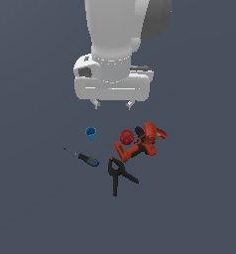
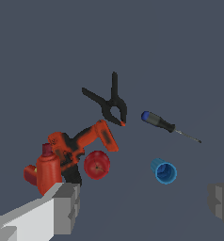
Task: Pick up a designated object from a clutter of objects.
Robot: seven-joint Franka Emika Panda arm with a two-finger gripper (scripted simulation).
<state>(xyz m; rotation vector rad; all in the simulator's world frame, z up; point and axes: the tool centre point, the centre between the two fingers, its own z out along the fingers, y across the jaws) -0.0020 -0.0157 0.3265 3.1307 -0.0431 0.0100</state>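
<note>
Dark grey-blue flooring (image 1: 35,208) spreads flat under everything. From the exterior view's left: the screwdriver (image 1: 82,157) lies farthest that way, thin shaft pointing left, blue-capped black handle toward the clutter. Just behind it sits the small blue cup (image 1: 91,133). Next lies the black spring clamp (image 1: 118,175), handles splayed toward the viewer. A red round apple (image 1: 126,136) sits against the red-orange power drill (image 1: 141,143), further right. Above them all hangs the gripper (image 1: 112,104), fingers spread wide, holding nothing.
</note>
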